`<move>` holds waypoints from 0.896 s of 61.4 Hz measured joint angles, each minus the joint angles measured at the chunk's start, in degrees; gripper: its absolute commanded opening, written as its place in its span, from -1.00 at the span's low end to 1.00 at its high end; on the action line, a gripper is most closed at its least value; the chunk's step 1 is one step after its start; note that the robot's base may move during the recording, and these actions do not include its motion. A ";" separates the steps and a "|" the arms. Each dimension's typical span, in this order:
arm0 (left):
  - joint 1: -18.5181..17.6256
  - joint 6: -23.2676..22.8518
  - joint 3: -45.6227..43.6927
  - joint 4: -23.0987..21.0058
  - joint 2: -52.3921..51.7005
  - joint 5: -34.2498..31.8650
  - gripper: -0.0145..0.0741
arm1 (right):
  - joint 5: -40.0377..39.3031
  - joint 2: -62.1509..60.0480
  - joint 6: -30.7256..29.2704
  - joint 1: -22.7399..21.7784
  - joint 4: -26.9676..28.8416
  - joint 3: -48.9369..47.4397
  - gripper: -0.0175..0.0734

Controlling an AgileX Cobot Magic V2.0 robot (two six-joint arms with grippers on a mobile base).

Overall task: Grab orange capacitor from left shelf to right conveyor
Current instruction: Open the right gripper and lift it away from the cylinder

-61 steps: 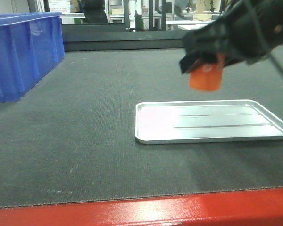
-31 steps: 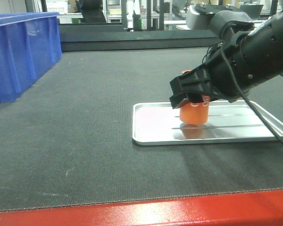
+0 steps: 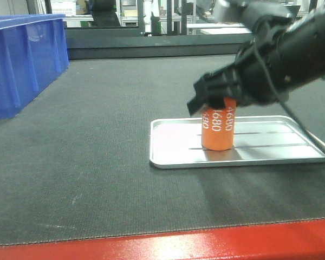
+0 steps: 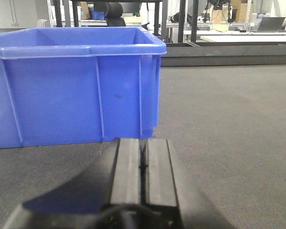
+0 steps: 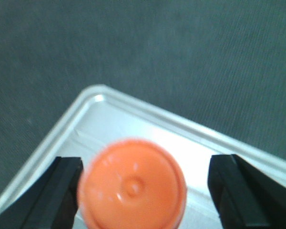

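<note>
A: Orange capacitor [image 3: 218, 128] first, or the ground under it?

B: Largest first. The right conveyor [image 3: 97, 162] is seen as a broad dark textured belt, closed at the near side by a red edge frame [image 3: 168, 245]. Wide bare belt is left on the near side and to the left of the fingers.

A: And at the far left?

B: A blue bin [image 3: 21, 59] is stood on the belt, well apart from the right gripper [image 5: 142, 188]. In the left wrist view the same blue bin is seen just ahead of the left gripper [image 4: 143, 167], whose two fingers are pressed together with nothing between them; open belt runs off to the right of them.

A: What lies under the right gripper?

B: A small flat silver tray [image 3: 173, 149] is laid on the belt. Its raised rim and one rounded corner are seen in the right wrist view, just beyond the fingers.

A: Now the capacitor.

B: It is stood upright on the tray, toward the left half, with white "4680" print shown on its side. Its flat top is seen between the two black fingers [image 5: 62, 188]. The left finger is at or nearly at its side, though contact cannot be judged; a clear gap is left to the right finger. The jaws are spread, released from it.
</note>
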 measured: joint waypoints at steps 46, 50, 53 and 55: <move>0.00 0.00 0.00 0.00 0.00 0.00 -0.91 | 21.03 -27.33 0.10 0.00 -0.20 0.00 -0.51; 0.00 0.00 0.00 0.00 0.00 0.00 -0.91 | 22.01 -28.28 0.10 0.00 -0.20 0.00 -0.51; 0.00 0.00 0.00 0.00 0.00 0.00 -0.91 | 22.38 -28.52 0.10 0.00 -0.20 0.00 -0.51; 0.00 0.00 0.00 0.00 0.00 0.33 -0.91 | 22.49 -28.52 0.10 0.00 -0.11 0.00 -0.51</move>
